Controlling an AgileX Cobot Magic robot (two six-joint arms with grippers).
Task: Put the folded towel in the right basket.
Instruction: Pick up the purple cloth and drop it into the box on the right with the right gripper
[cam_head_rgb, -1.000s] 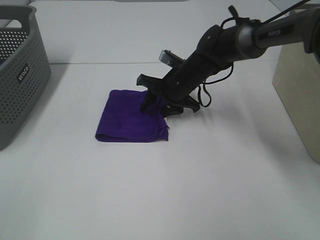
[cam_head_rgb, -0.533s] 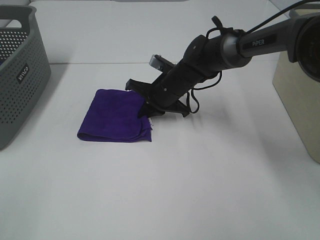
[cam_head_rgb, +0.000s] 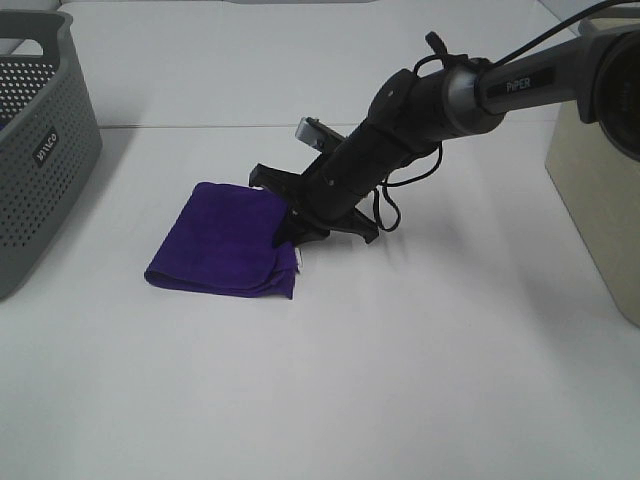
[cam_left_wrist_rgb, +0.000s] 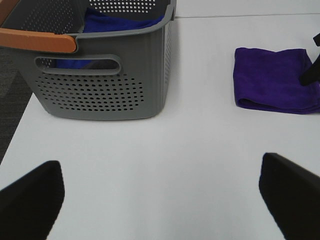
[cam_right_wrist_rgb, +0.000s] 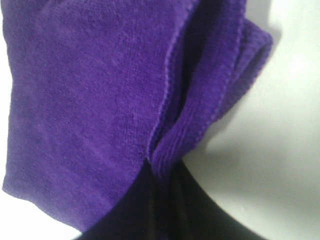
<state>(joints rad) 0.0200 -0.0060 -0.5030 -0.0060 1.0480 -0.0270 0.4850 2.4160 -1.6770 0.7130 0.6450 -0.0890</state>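
Note:
The folded purple towel (cam_head_rgb: 225, 245) lies on the white table left of centre. My right gripper (cam_head_rgb: 290, 225) reaches across from the right and is shut on the towel's right edge, low on the table. In the right wrist view the towel (cam_right_wrist_rgb: 100, 100) fills the picture, its folded edge pinched between the dark fingers (cam_right_wrist_rgb: 150, 210). My left gripper (cam_left_wrist_rgb: 161, 197) is open and empty, well away from the towel (cam_left_wrist_rgb: 275, 82). The beige right basket (cam_head_rgb: 600, 180) stands at the right edge.
A grey perforated basket (cam_head_rgb: 40, 140) stands at the left edge. The left wrist view shows it (cam_left_wrist_rgb: 100, 85) with purple cloth inside and an orange handle (cam_left_wrist_rgb: 37, 40). White table surface lies between the towel and the beige basket.
My right gripper has slid the towel to the left across the table and turned it a little. The left arm has not moved.

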